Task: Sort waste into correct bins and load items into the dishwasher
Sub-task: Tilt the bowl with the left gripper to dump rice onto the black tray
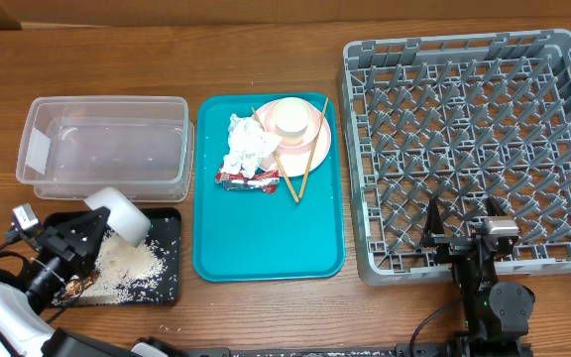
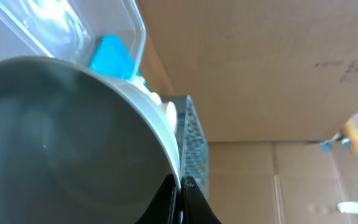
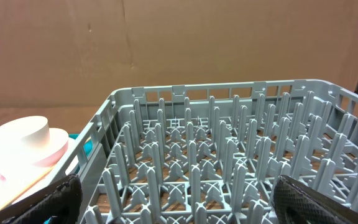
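Tilted white bowl [image 1: 122, 212]; pale scattered crumbs [image 1: 129, 264]

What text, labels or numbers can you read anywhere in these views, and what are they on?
No text is legible.
Cardboard: faint dark print, too blurred to read.
Red wrapper: white marks, too small to read.
White sticker on the clear tub: no print can be made out.

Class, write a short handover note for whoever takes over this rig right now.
Grippers: left gripper shut on the bowl, tipped over the black tray; right gripper open, empty, at the near edge of the rack.
Done: crumbs in the black tray.
On the teal tray: plate, cup, chopsticks, napkin, wrapper.
The tub and rack hold nothing.
Left: bin napkin and wrapper, rack all dishes.
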{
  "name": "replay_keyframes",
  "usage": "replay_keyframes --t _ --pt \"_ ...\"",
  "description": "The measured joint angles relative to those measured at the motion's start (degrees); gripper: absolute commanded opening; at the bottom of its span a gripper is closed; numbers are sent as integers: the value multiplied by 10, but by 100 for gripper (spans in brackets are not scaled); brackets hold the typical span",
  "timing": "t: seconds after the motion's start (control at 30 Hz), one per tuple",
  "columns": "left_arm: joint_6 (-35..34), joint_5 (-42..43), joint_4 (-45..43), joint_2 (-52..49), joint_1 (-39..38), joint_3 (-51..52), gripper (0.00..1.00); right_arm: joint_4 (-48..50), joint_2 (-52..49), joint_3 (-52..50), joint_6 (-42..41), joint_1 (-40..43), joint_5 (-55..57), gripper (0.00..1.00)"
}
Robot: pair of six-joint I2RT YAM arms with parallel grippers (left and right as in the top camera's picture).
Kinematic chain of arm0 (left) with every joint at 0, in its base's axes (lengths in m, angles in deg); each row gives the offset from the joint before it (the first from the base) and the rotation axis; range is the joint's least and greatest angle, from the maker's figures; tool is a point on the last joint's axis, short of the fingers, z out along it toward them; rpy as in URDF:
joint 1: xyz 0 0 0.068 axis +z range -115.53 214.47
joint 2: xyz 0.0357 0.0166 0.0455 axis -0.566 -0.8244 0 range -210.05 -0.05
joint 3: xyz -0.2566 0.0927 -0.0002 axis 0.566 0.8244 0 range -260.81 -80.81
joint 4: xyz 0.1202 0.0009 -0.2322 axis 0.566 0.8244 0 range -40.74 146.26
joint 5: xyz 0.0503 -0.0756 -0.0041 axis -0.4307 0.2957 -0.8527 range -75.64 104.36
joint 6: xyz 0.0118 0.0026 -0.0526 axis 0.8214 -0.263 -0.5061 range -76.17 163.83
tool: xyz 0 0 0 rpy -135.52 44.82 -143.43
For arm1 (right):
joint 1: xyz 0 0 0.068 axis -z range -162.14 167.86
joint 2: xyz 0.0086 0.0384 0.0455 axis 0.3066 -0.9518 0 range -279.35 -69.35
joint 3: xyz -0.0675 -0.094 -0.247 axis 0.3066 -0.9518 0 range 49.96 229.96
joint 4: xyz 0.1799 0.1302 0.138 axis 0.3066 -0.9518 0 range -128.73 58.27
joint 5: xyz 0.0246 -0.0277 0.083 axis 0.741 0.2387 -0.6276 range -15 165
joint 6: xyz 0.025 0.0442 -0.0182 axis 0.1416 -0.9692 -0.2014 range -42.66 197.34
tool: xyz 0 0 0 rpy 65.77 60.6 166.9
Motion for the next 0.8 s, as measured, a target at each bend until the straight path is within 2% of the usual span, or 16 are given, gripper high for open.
replay_keyframes --t 0.07,0.53,0.67,0.8 --pt "-7 -6 -17 -2 0 0 4 0 0 0 0 0 0 100" --pt "-8 -17 22 -7 -3 0 4 0 0 0 0 0 0 100" --pt "-8 -29 22 -7 -38 0 4 0 0 0 0 0 0 100" --pt "-8 -42 22 -7 -106 0 4 0 0 0 0 0 0 100"
